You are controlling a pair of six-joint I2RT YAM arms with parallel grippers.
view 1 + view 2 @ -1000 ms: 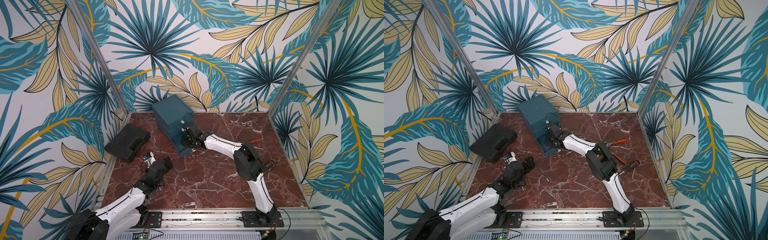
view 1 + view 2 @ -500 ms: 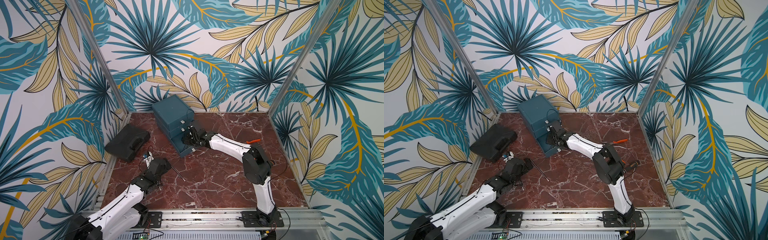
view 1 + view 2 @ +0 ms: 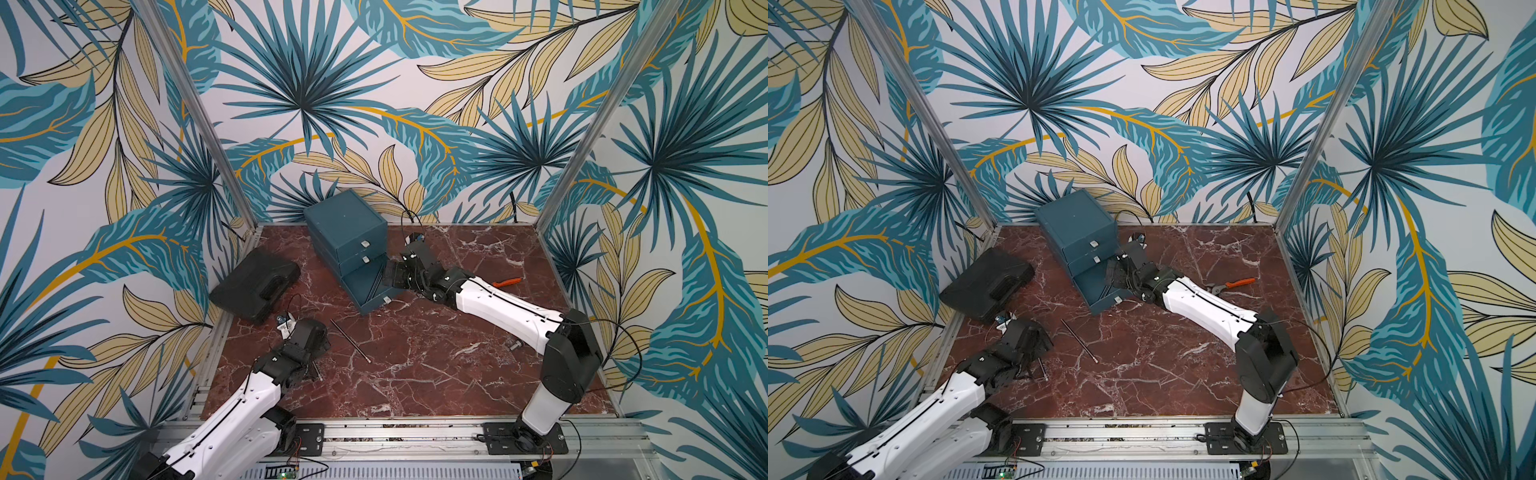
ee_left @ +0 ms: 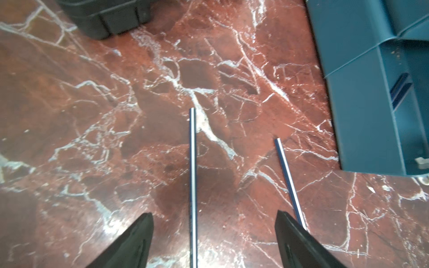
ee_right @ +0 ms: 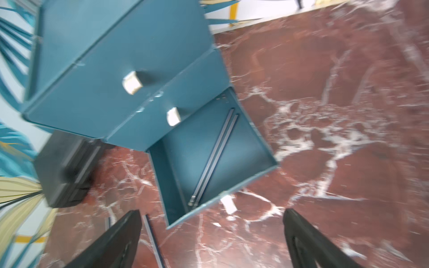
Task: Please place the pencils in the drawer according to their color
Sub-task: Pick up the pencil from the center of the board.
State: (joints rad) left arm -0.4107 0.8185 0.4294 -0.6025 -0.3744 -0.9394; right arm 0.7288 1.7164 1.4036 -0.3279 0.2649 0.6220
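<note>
Thin glossy pencils (image 4: 192, 176) on veined marble (image 4: 92, 116)

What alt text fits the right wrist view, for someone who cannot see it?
The bottom drawer of the teal chest stands pulled out, two dark pencils lying side by side inside, ahead of the open right gripper. The upper two drawers are shut; a black case sits beside the chest on the marble table.

Two dark pencils (image 5: 216, 157) inside open drawer (image 5: 157, 171)
</note>
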